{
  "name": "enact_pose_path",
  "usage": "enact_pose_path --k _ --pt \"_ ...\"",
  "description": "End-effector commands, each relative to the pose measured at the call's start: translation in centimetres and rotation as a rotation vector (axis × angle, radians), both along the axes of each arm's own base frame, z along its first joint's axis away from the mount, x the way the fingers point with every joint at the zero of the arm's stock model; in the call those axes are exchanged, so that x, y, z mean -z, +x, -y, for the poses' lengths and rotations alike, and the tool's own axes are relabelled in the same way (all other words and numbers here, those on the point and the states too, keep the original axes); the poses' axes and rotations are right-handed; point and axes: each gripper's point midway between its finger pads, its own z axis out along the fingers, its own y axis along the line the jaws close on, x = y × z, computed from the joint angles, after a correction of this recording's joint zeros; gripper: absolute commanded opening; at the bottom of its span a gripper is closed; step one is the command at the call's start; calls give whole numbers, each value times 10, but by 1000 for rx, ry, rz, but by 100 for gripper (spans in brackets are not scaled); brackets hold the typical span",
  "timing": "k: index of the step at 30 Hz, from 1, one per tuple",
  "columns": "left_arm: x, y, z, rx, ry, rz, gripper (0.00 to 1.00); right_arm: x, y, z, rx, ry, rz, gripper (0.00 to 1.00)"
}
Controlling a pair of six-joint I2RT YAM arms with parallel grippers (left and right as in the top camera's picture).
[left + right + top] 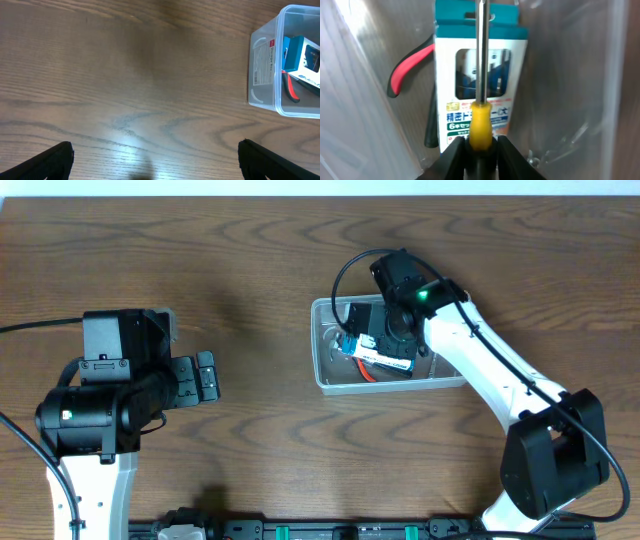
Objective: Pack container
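a: what's over on the left?

b: the left gripper (207,374) hangs above bare wooden table (250,260), well apart from everything else. its wrist view shows both fingers out at the bottom corners with only wood grain between them, so the claw is wide and holds nothing.

a: and the container?

b: the container (318,350) sits right of centre on the table, long side running left to right, under the right arm. it's a clear tub with rounded corners and a white label on its left end wall.

a: anything in it?

b: a blue box (512,105) with a window and a white printed front lies on the bottom. a red handle of a pair of pliers (407,70) curves out beside it, with a dark handle lower down, partly under the box.

a: the right side?

b: the right gripper (481,142) is down inside the tub between its clear walls. its claw is narrow, the fingers (455,150) pressed to either side of the yellow handle of a screwdriver (481,127), whose metal shaft runs straight out across the blue box.
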Motion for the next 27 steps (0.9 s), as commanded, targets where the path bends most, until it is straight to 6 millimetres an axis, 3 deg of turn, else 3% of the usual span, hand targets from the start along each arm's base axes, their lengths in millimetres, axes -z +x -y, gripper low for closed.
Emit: enact_pose_path --k 1,4,5,8,10,15,19,24,27 --pt "-5 1 -4 -20 10 16 98 -5 -3 -2 -46 13 14 28" --pt "-5 1 -4 -20 10 16 98 -7 3 -5 -39 27 40 43" --pt "-5 1 -4 -20 10 16 98 -9 7 -7 -24 40 55 56" --pt "-5 1 -4 -20 10 16 98 -16 23 -13 75 94 116 78" --pt "-5 1 -4 -20 10 16 98 -27 35 -15 165 138 162 98" --pt "-5 1 -4 -20 10 16 98 -88 63 -2 486 243 332 99" --pt "-5 1 -4 -20 10 16 98 -148 69 31 673 305 493 99" --pt "-5 1 -4 -20 10 16 98 -212 46 97 900 411 608 99" --pt "-5 1 -4 -20 10 16 98 -224 21 138 1036 435 601 99"
